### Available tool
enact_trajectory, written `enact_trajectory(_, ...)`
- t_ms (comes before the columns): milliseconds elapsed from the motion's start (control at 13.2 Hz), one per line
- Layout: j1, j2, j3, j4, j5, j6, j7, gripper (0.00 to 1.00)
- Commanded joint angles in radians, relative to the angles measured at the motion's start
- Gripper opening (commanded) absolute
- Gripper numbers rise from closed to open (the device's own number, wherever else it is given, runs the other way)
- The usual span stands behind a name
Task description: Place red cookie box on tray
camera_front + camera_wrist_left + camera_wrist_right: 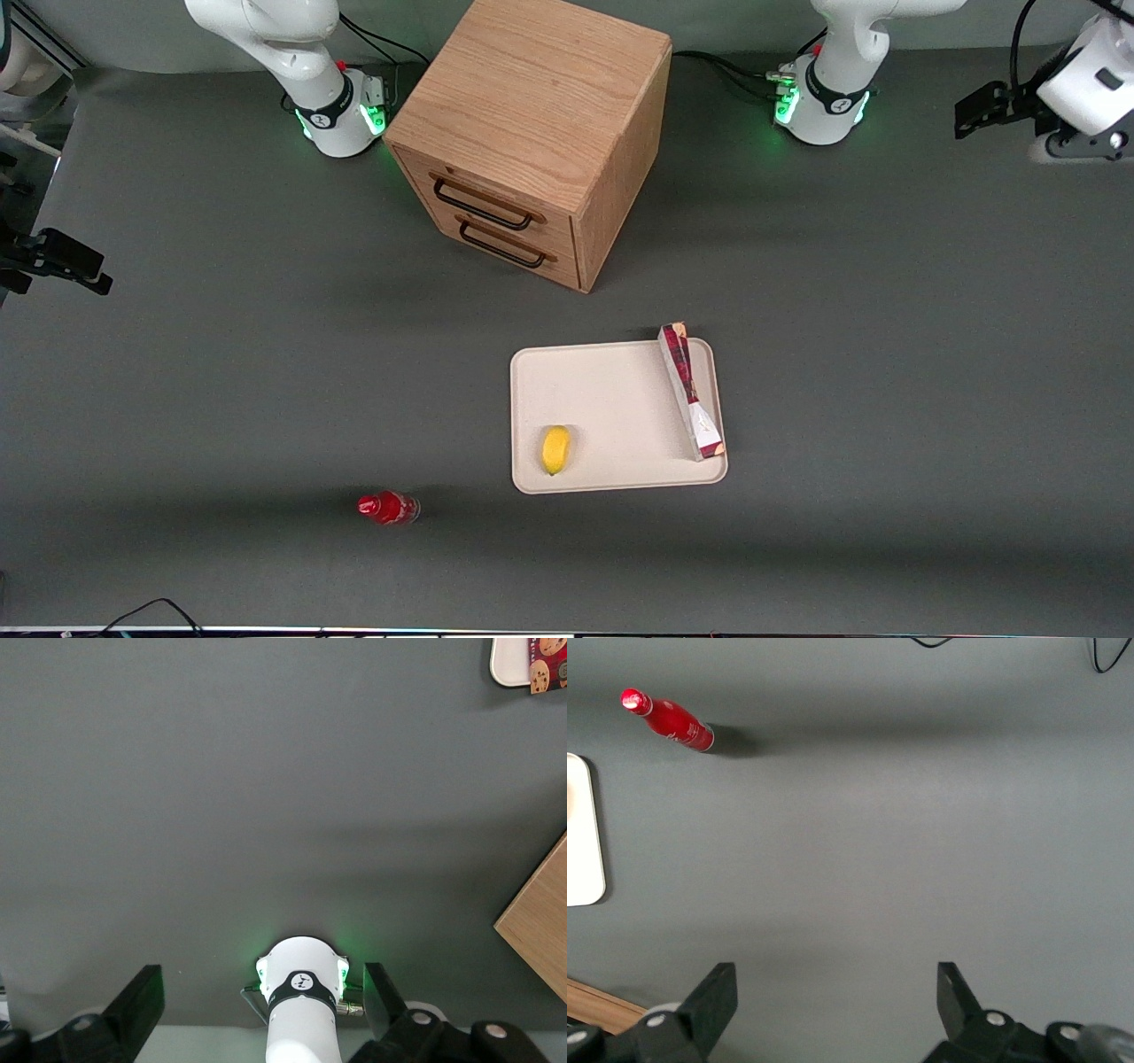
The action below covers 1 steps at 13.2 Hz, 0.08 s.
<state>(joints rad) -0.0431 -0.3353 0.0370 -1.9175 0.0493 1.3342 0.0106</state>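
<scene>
— Listing, dark grey table [177,372]: red bottle [387,508], wooden cabinet [532,133], banana [555,449] on tray [602,399]?

— Yes; red cookie box [690,390] on tray's edge. Gripper [261,1001]: raised, fingers spread, empty, at working arm's end.

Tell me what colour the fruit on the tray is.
Yellow; the fruit shows best in the front view.

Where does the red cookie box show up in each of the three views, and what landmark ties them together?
Front view: the red cookie box lies along the tray's edge toward the working arm's end.
Left wrist view: only one end of the box shows, on the tray's corner; the claw is open, far from it.
Right wrist view: not in it.
Shared landmark: the cream tray, also seen from the right wrist.
</scene>
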Motion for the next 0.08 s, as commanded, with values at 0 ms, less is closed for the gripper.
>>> enact_trajectory(0,-0.014,0.073,0.012,0.092,-0.006,-0.027,0.022,1.00)
